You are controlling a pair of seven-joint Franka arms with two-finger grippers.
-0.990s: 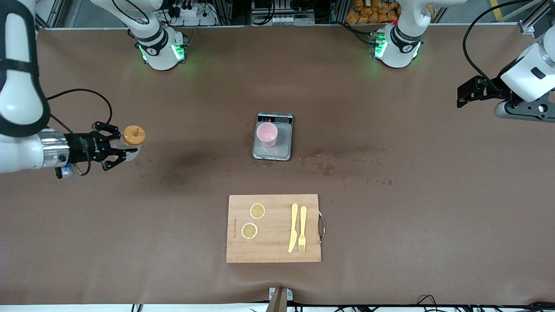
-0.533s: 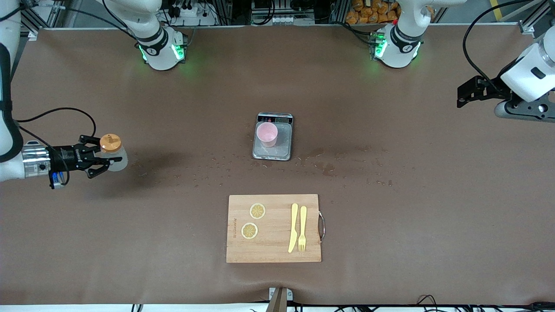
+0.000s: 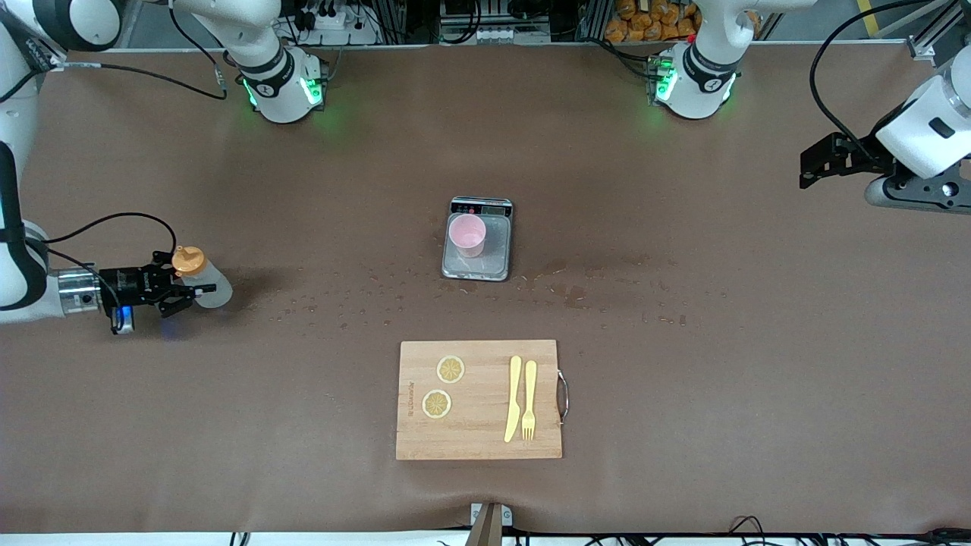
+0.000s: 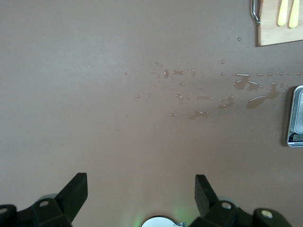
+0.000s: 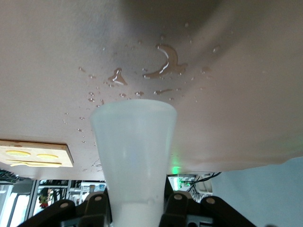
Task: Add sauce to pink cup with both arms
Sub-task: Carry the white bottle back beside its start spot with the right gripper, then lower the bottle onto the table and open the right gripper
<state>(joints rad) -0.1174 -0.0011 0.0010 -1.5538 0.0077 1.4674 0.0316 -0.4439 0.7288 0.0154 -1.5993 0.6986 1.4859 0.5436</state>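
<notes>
The sauce bottle [image 3: 203, 280], translucent with an orange cap [image 3: 187, 261], is held in my right gripper [image 3: 182, 286], low over the table at the right arm's end. In the right wrist view its whitish body [image 5: 135, 151] fills the gap between the fingers of the right gripper [image 5: 135, 205], which is shut on it. The pink cup [image 3: 467, 233] stands upright on the grey scale [image 3: 478, 264] at the table's middle. My left gripper [image 3: 809, 170] is open and empty, and waits in the air over the left arm's end; its fingers stand wide apart in the left wrist view [image 4: 140, 189].
A wooden cutting board [image 3: 479, 425] lies nearer the front camera than the scale, with two lemon slices [image 3: 450, 369], a yellow knife [image 3: 513, 398] and a yellow fork [image 3: 529, 398]. Water drops [image 3: 576, 292] are scattered beside the scale.
My right gripper has carried the sauce bottle toward the right arm's end of the table and lower down. The left arm has not moved.
</notes>
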